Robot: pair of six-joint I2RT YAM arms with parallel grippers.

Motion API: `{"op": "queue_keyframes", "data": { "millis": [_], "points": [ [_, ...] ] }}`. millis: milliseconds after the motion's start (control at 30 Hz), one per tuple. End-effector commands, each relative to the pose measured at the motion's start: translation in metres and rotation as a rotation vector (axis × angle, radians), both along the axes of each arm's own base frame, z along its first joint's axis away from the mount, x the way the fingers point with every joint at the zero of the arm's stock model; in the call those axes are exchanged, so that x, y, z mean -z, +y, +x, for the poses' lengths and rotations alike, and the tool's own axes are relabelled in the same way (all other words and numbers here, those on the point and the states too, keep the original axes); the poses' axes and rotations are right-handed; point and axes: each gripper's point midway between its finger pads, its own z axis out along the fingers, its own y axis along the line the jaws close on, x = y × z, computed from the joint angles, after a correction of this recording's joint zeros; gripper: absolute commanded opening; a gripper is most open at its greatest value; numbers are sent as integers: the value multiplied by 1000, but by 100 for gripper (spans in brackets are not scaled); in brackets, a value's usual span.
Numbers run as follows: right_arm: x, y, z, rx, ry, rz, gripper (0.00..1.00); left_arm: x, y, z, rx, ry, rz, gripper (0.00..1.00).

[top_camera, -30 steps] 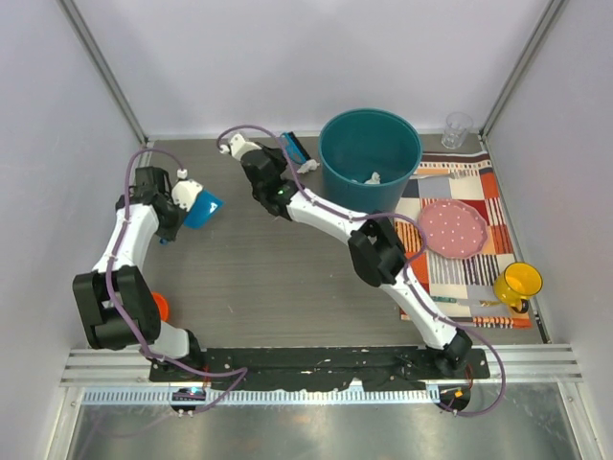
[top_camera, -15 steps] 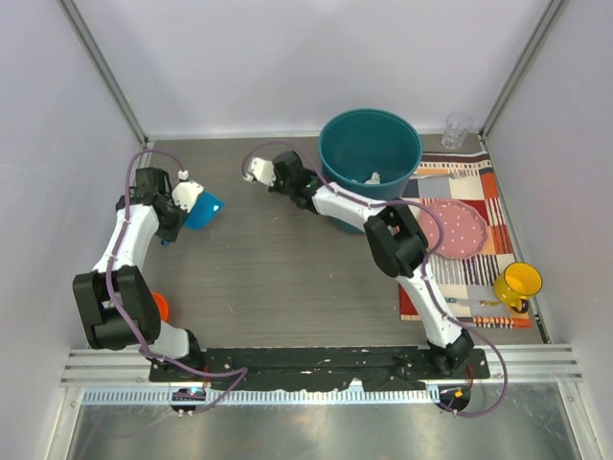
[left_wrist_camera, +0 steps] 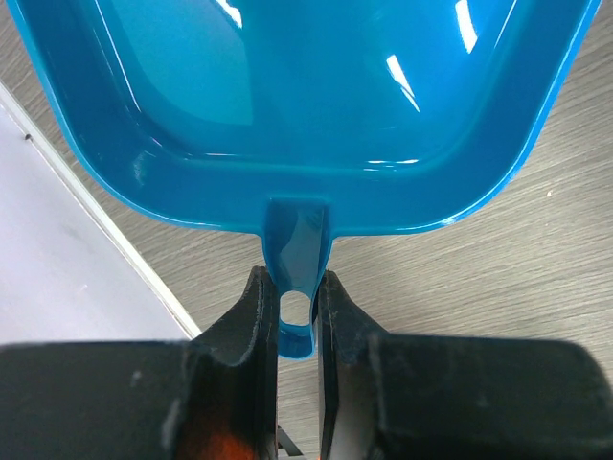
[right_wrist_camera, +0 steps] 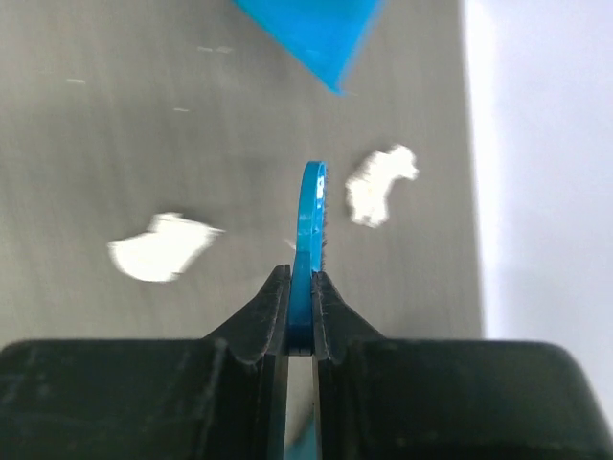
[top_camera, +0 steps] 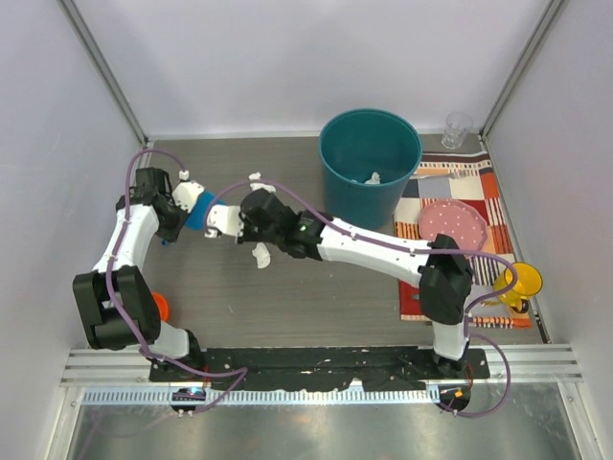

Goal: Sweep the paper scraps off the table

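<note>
**Top external view.** The right arm (top_camera: 369,247) reaches across the counter (top_camera: 287,307) toward 9 o'clock. Its wrist ends just beside the blue dustpan (top_camera: 203,205), which the left arm (top_camera: 129,240) holds near the counter's left side. Two paper scraps (top_camera: 261,255) lie loose beside that wrist, this one at about 5 o'clock of it. The far scrap (top_camera: 256,178) lies at about 1 o'clock. Another wad sits inside the teal bin (top_camera: 345,144), well apart at 2 o'clock. Neither set of jaws can be read from this view.

**Left wrist view.** The left jaws are all but closed, pinching the dustpan's thin handle (left_wrist_camera: 297,287). The pan spreads away toward 12 o'clock over the counter. No scrap shows in it or near it.

**Right wrist view.** The picture is blurred. The right jaws are nearly closed on a thin blue brush (right_wrist_camera: 308,220), seen edge-on and pointing to 12 o'clock, where a corner of the dustpan shows. One scrap lies just beside the brush tip at 3 o'clock, and the other lies farther off at 8 o'clock.

The brush's long line appears to aim at the pan, while the scraps sit off its two flat sides. By my reading, the brush would have to turn broadside and get behind a scrap before pushing it panward. That job suits the right arm, and the 3 o'clock scrap is the nearer one.
</note>
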Motion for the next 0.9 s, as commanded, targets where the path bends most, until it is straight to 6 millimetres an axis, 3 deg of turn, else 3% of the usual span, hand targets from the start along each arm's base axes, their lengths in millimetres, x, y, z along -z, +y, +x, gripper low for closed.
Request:
{"op": "queue_keyframes", "data": {
  "millis": [0,100,133,200,267,300,333,367,400,433,533,567,600,633,667,700,767,800,833,867],
  "points": [
    [-58,-26,61,191,-221,19,1,-4,-1,4,7,-9,-5,0],
    [-89,-9,95,208,-350,105,1,1,2,2,11,-3,10,0],
    [-84,4,111,211,-367,127,1,1,3,1,6,1,20,0],
    [-89,10,144,237,-408,191,1,2,5,-1,-1,8,25,0],
    [-72,25,177,243,-423,213,1,3,2,-5,4,18,10,0],
    [-84,23,197,220,-436,252,1,5,-1,-8,8,25,1,0],
    [-45,30,209,180,-395,207,1,7,-4,-11,17,32,-17,0],
    [-37,30,217,163,-388,205,1,8,-4,-14,18,40,-16,0],
    [-41,30,226,154,-401,215,1,11,-5,-18,19,48,-14,0],
    [-18,32,229,144,-380,172,1,13,-3,-20,16,50,-7,0],
    [8,34,218,47,-358,68,1,17,-2,-24,11,57,5,0],
    [3,33,210,14,-348,59,1,17,-3,-24,11,59,-1,0],
    [20,32,199,-27,-305,21,1,17,-3,-24,8,58,-4,0],
    [33,36,180,-122,-248,-5,1,16,-4,-24,7,54,-6,0],
    [11,33,167,-152,-249,14,1,16,-4,-24,8,53,-11,0],
    [39,25,150,-181,-184,-23,1,14,-4,-22,6,47,-11,0],
    [37,22,120,-233,-142,10,1,14,-7,-23,8,49,-23,0],
    [43,6,99,-248,-115,-2,1,14,-9,-23,10,50,-37,0],
    [49,2,82,-269,-99,-15,1,14,-11,-25,11,54,-46,0],
    [82,-15,61,-285,-44,-79,1,13,-12,-25,12,52,-52,0]
  ]
}}
